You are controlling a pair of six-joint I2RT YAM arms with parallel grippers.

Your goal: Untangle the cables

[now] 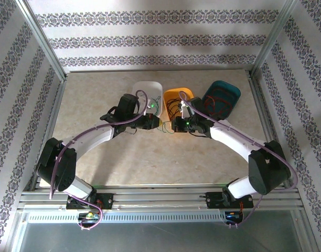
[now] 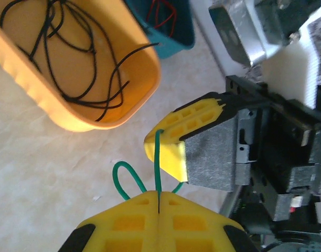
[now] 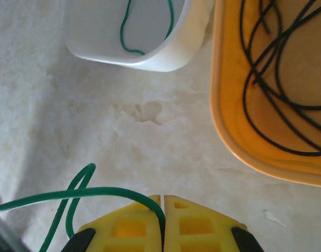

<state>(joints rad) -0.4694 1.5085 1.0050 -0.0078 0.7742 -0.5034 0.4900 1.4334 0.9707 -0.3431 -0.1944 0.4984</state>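
Now both your pincers are clamped on one green cable [image 2: 157,168]: the left gripper [image 2: 158,198] and right gripper [image 3: 162,200] sit close together, a short run between them, probably so you can draw it apart. Beyond, black cables [image 3: 270,79] lie in the orange tray [image 3: 223,131], and a green loop [image 3: 124,39] lies in the white tray [image 3: 166,58].

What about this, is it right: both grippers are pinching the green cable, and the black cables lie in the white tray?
Wrong tray: the black cables lie in the orange tray, as the right wrist view shows. The rest holds: the left gripper and the right gripper are both pinching the green cable.
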